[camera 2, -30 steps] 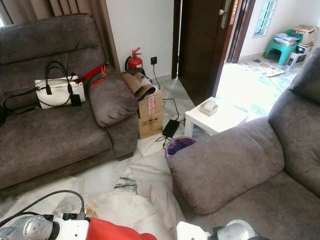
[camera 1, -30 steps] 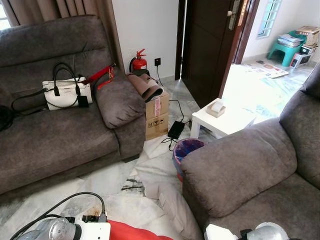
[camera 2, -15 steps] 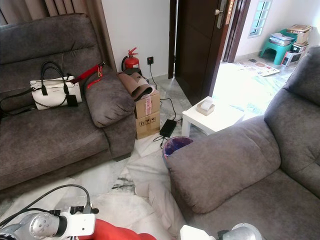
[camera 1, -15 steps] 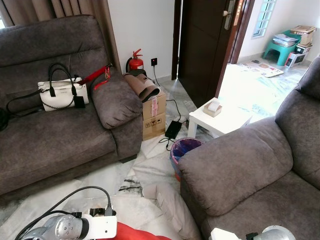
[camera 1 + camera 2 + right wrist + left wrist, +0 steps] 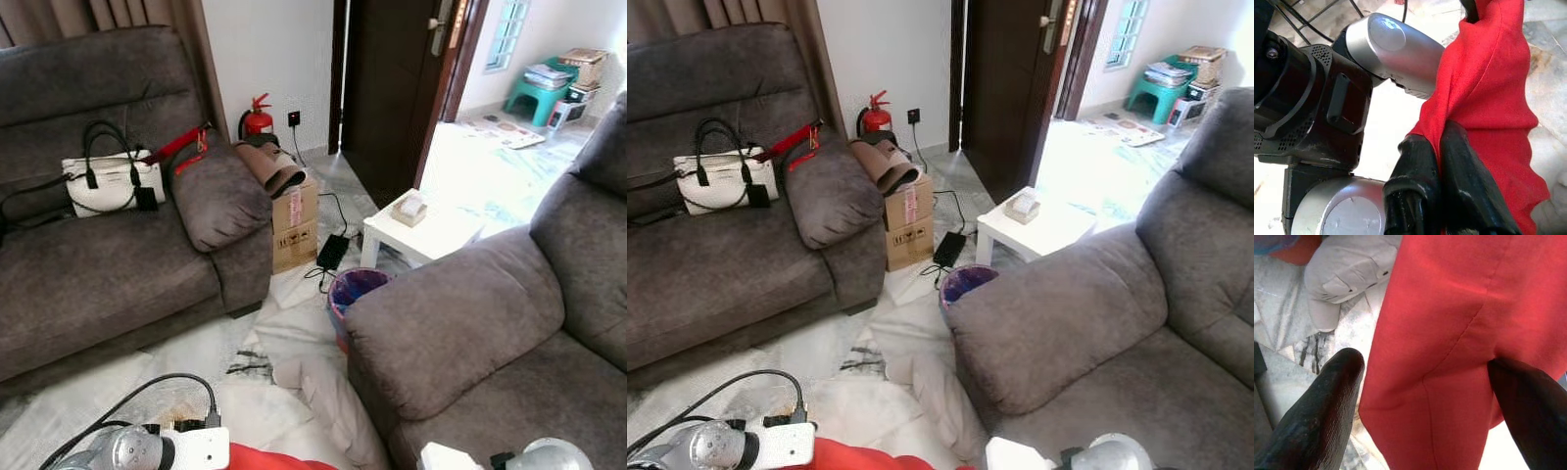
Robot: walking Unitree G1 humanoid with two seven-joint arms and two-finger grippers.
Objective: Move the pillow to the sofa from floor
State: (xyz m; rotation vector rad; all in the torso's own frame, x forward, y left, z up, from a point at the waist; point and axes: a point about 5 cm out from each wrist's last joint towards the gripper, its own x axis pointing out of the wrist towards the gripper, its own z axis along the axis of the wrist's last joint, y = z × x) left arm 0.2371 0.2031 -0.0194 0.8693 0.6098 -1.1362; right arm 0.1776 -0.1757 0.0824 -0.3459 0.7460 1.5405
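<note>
Ahead, a bin [image 5: 359, 291] and white table [image 5: 431, 238] crowd the sofa [image 5: 490, 323].

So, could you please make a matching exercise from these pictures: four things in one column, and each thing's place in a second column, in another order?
Things:
1. white handbag
2. fire extinguisher
3. cardboard box
4. red pillow

Places:
A. on the floor by the wall, next to the dark door
B. pinched between the jaws of the right gripper
C. on the seat of the left sofa
D. on the floor against that sofa's armrest

Pairs: 1-C, 2-A, 3-D, 4-B
</note>
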